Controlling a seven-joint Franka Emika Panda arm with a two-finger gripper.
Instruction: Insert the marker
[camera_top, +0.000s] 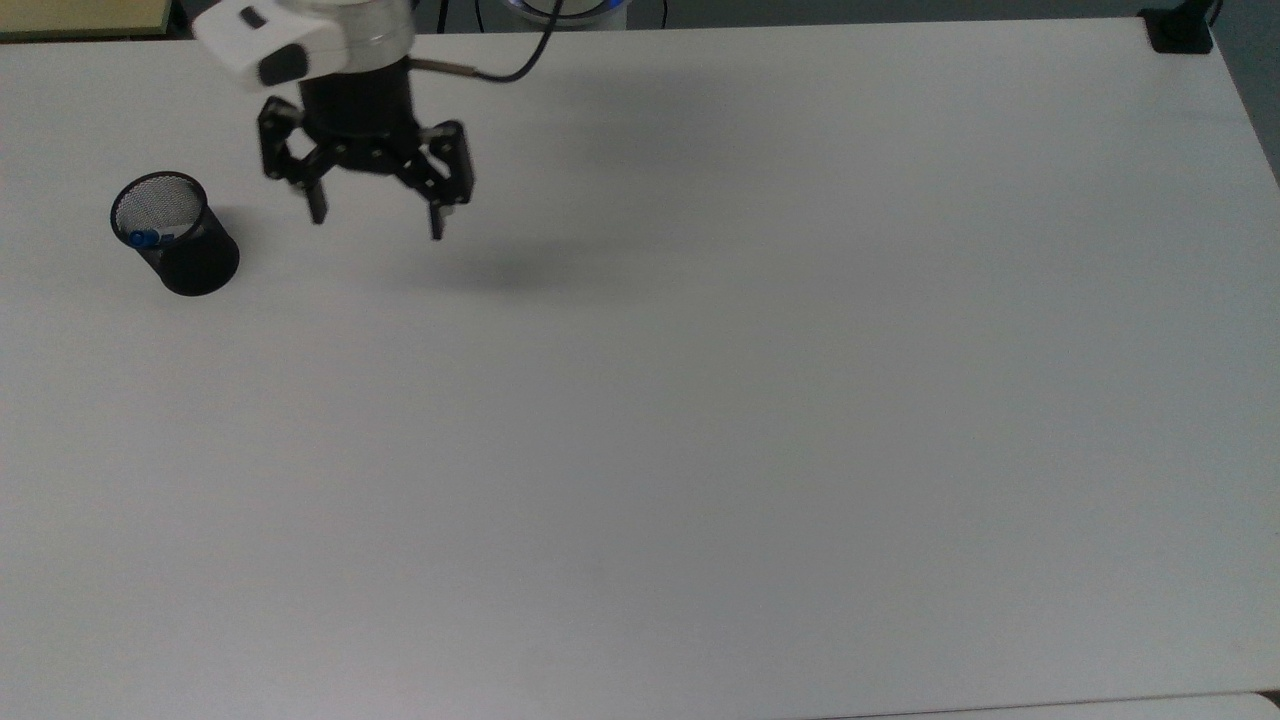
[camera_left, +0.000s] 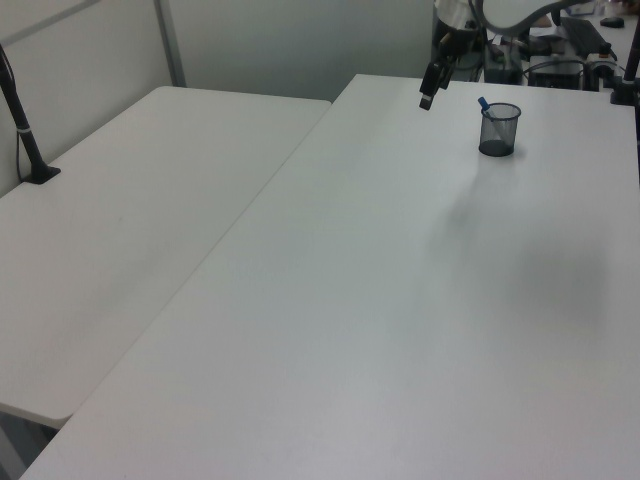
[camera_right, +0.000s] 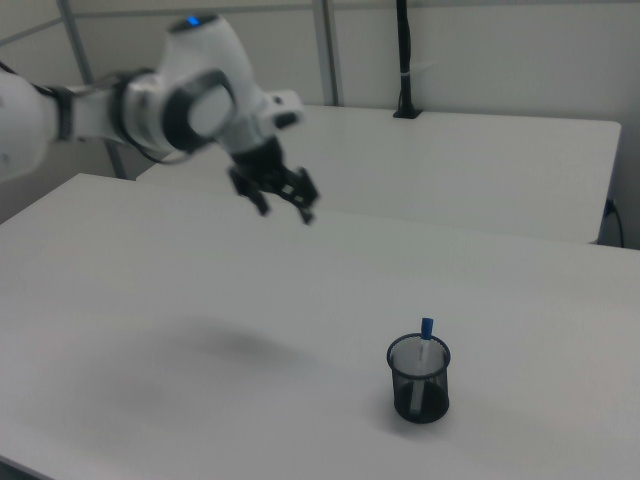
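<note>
Top view looks straight down; left and right views face the table (camera_top: 700, 450) obliquely.

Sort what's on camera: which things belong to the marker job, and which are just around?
Job:
- white marker with blue cap
- black mesh cup holding it
- black two-finger tool, open, off the cup

Around:
- white table
- black post on the neighbouring table

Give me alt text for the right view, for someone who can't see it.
A blue-capped marker stands in a black mesh cup on a white table. The robot arm's open, empty hand hangs in the air, up and toward the right view's left of the cup.
</note>
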